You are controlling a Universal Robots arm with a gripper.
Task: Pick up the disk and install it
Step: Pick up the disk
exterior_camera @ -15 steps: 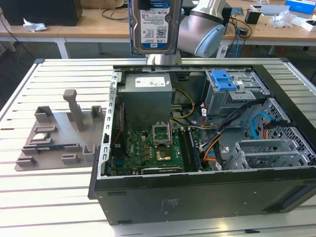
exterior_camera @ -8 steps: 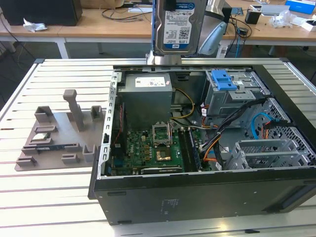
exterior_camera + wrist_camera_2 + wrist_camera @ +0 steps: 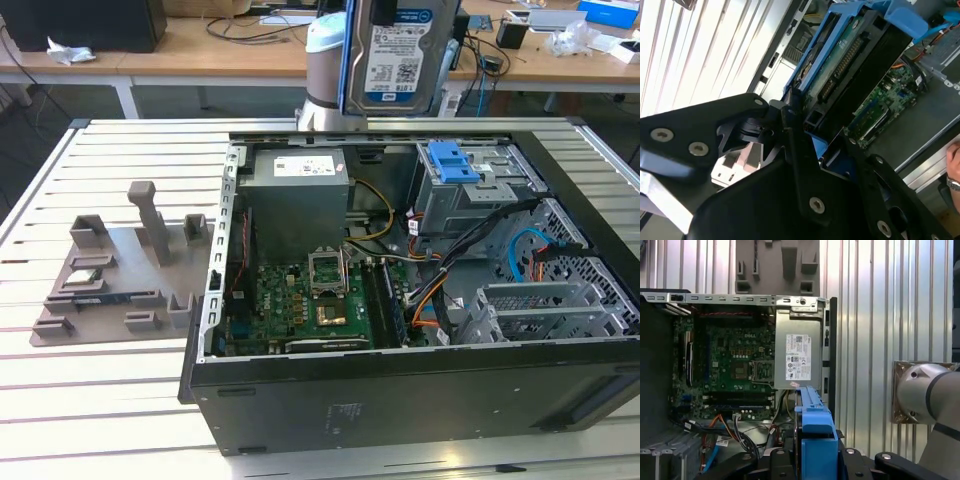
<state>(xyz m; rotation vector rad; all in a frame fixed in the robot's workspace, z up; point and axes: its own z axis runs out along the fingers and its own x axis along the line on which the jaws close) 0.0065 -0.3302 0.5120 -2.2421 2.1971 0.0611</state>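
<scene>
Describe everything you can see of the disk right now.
The disk is a flat silver metal drive with a white-and-blue label, framed by a blue plastic bracket. It hangs upright above the open computer case, label facing the exterior view; the second wrist view shows its green circuit-board side. The gripper is shut on it.

The exterior view looks obliquely down over the tabletop into the open case. Both wrist views sit close to the disk, the first facing straight down; all share the motherboard.
</scene>
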